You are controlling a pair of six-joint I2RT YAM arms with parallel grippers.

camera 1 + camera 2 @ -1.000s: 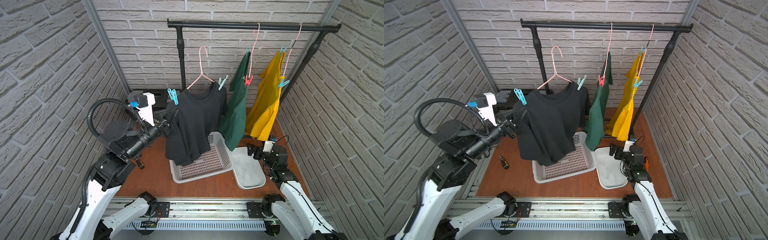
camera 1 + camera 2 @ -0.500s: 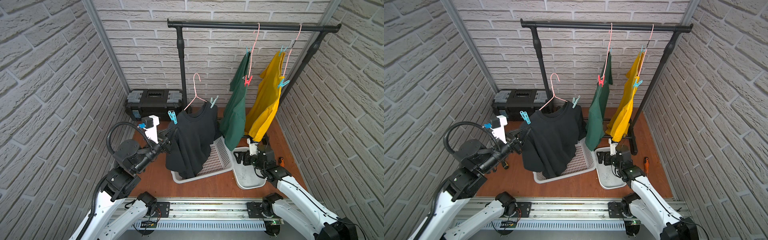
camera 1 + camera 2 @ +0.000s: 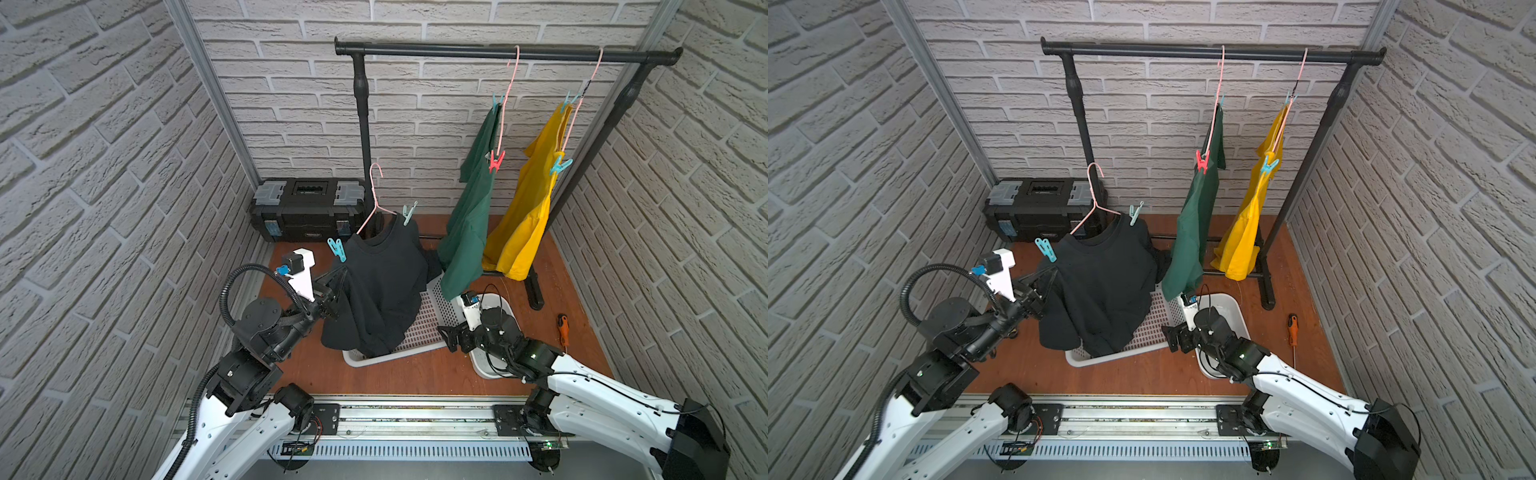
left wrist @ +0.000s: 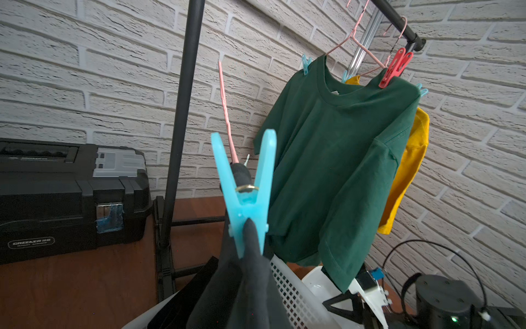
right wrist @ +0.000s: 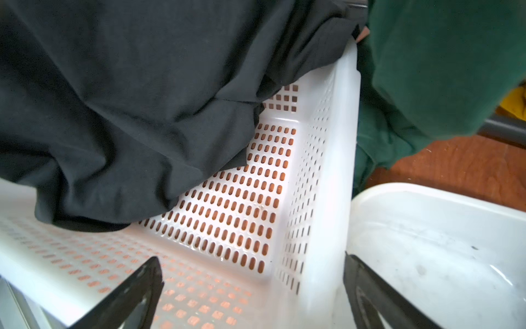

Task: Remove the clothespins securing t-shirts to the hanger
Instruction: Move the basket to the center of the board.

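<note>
Since a second ago the black shirt (image 3: 382, 291) on its hanger (image 3: 376, 199) has come down lower; its hem sags into the basket (image 3: 390, 359). I have the left pincer (image 3: 334, 282) clamped on the shirt's left edge. Teal pegs grip both shoulders: left peg (image 3: 336, 249), right peg (image 3: 409, 212). The right pincer (image 3: 452, 338) gapes wide, empty, low at the basket's near right corner. At right the green shirt (image 3: 469, 216) and yellow shirt (image 3: 523, 224) hang on the rail, pegged.

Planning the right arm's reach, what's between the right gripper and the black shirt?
Only bare perforated floor of the basket, seen in the right wrist view between the open right gripper and the black shirt.
</note>
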